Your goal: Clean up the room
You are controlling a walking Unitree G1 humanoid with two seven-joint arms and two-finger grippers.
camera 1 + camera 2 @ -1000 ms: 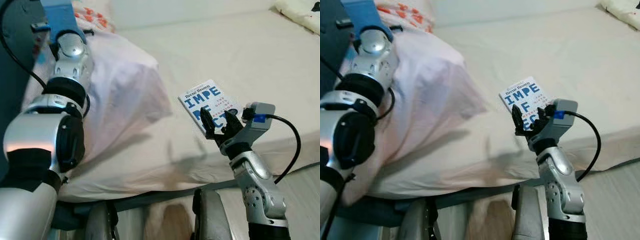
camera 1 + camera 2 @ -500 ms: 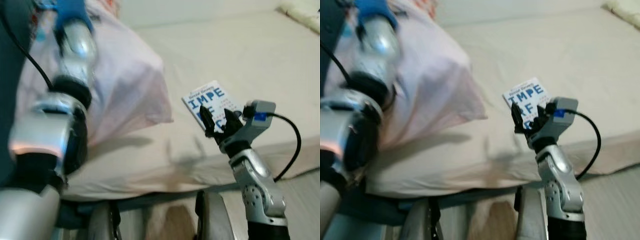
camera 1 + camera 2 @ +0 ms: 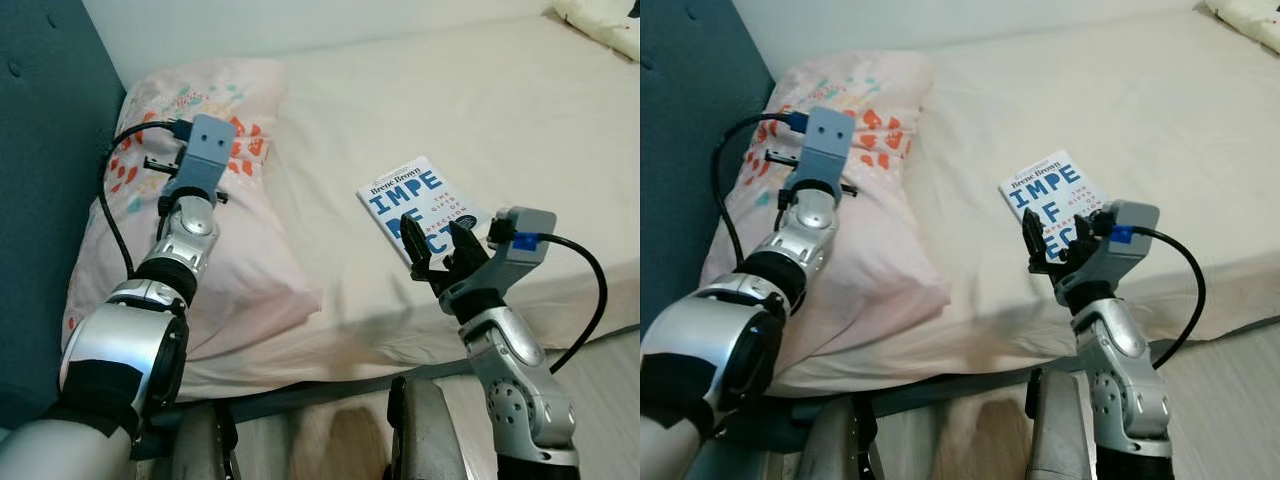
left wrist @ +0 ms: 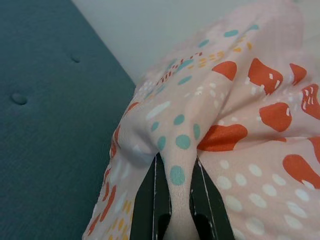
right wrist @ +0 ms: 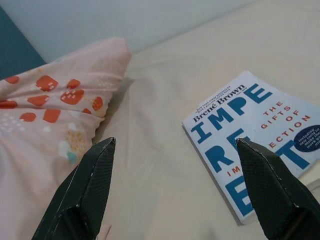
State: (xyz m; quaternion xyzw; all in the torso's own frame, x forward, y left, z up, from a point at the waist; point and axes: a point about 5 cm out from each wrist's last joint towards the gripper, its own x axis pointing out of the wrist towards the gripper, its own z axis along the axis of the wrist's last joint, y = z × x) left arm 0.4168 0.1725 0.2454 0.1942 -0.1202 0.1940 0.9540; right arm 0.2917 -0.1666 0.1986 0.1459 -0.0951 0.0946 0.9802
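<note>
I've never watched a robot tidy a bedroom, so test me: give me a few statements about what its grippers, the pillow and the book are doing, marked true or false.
1. The left gripper pinches the pillow. True.
2. The right gripper is clamped shut on the book. False: its fingers are spread apart and hold nothing.
3. The book lies on the bed. True.
4. The book rests on top of the pillow. False: it lies apart, on the sheet.

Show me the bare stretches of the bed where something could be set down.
The widest free patch of the bed runs beyond the book up to the cream bedding at the far corner. A narrower strip lies between the book and the pillow. The near edge is crowded: the right gripper hovers at the book, and the left gripper pinches the pillow.
</note>
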